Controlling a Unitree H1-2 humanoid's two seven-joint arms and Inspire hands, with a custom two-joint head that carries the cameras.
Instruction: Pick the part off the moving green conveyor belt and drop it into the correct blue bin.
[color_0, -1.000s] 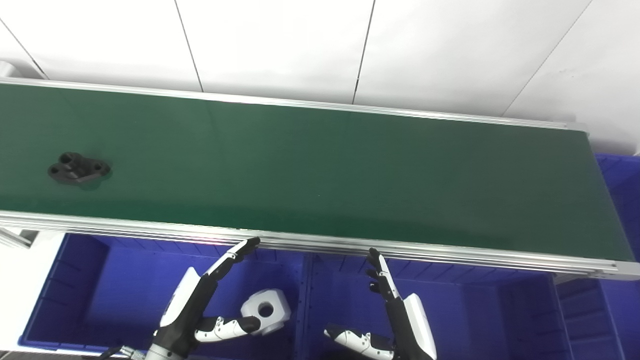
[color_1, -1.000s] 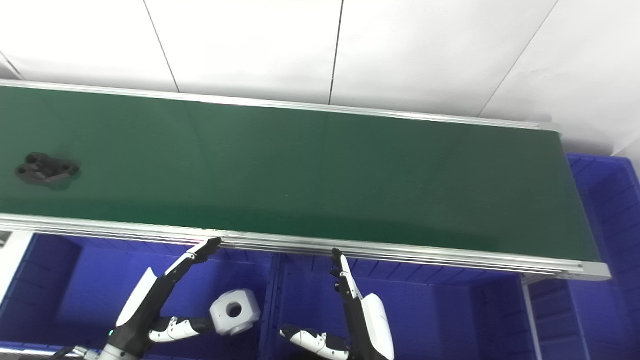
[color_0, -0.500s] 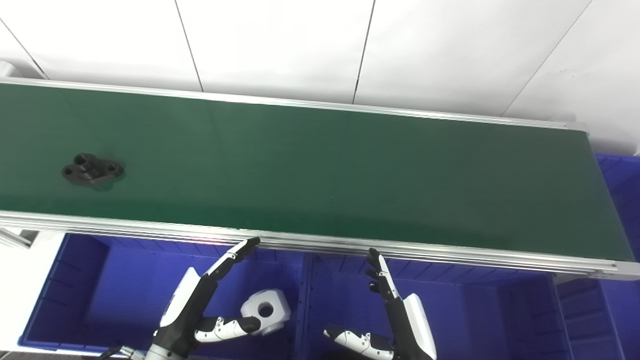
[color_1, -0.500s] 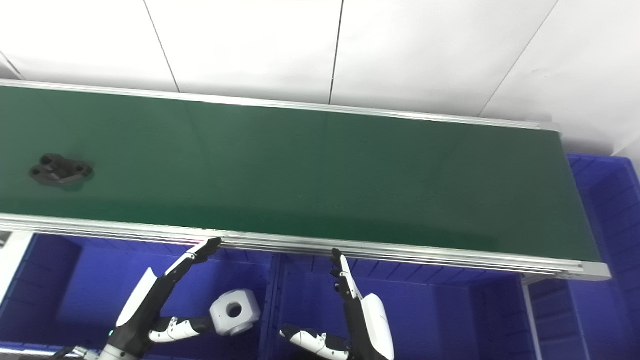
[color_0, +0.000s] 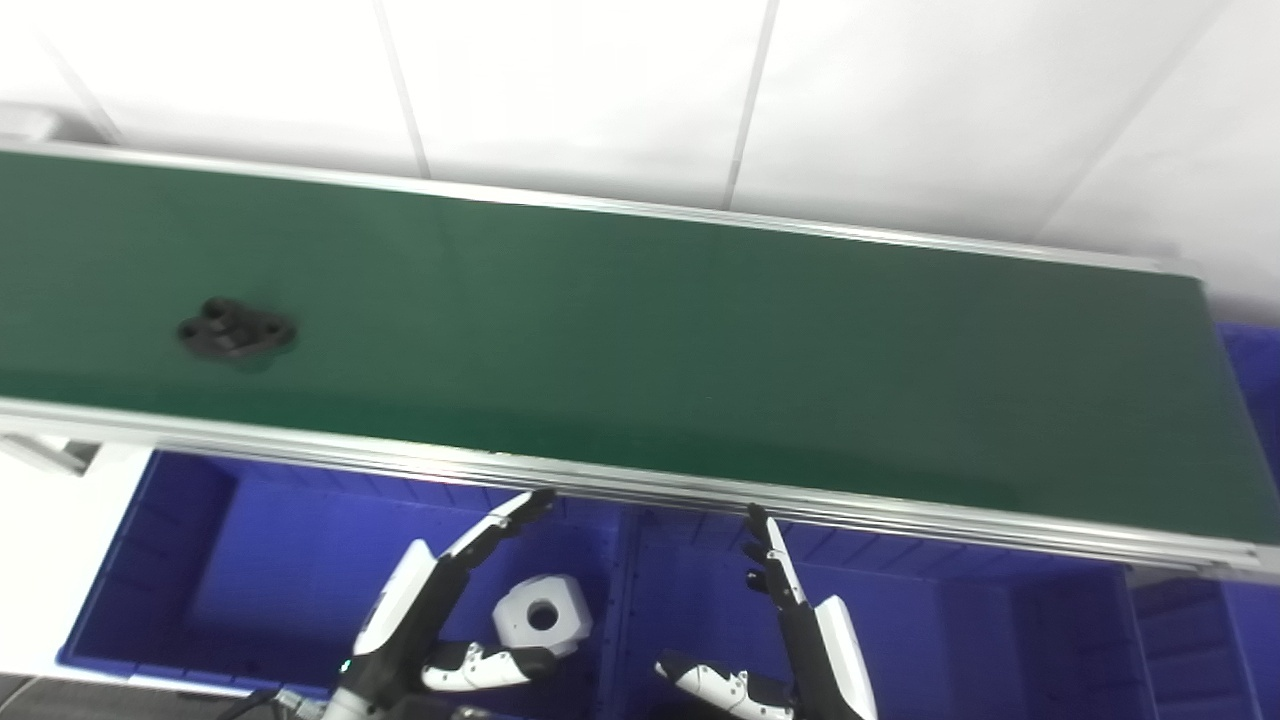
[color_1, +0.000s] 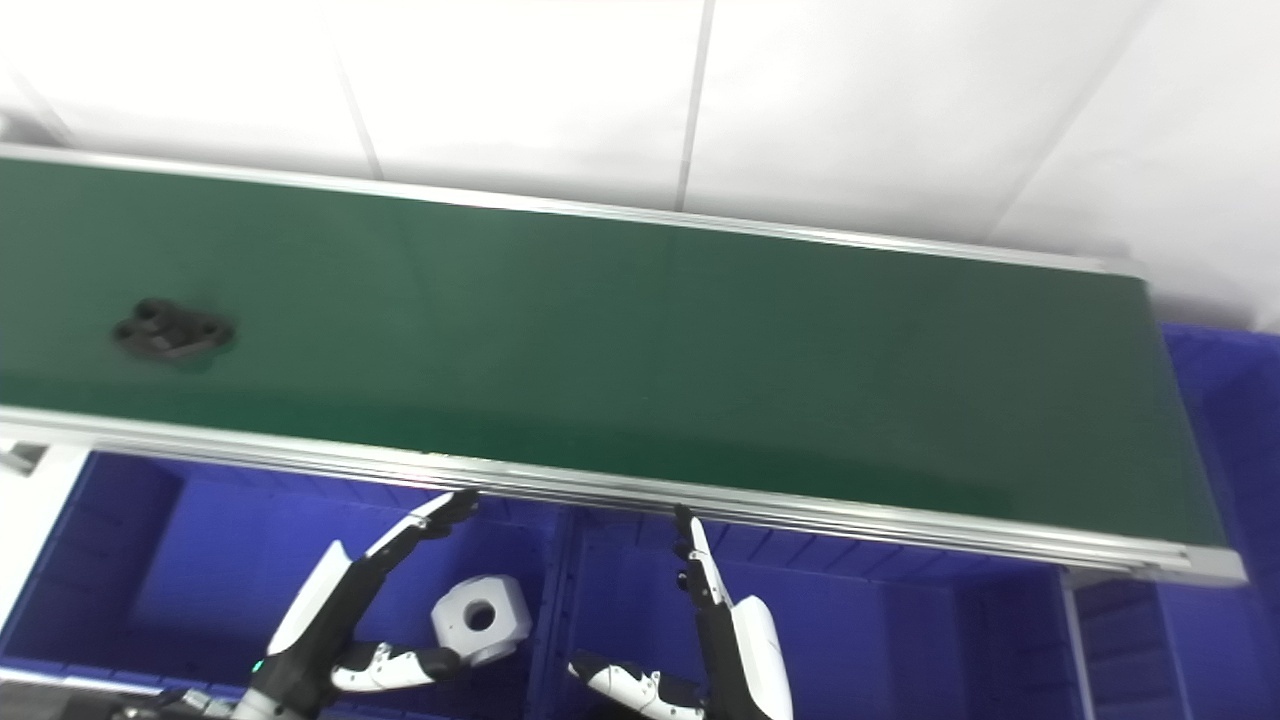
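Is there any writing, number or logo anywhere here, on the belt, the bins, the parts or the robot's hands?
None can be read in either view.
Green conveyor belt: plain, no markings.
Black part: no label visible.
White part in the blue bin: no text.
Left hand and right hand: no brand visible.

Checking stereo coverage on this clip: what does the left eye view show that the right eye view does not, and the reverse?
Only the left eye view: the left bin's near-left corner, with pale floor beside it. Only the right eye view: the green belt's near-right end corner, and a wide stretch of the end bin beyond it. Both: the black part on the belt, the white part in the left bin, and the left hand and right hand, open.
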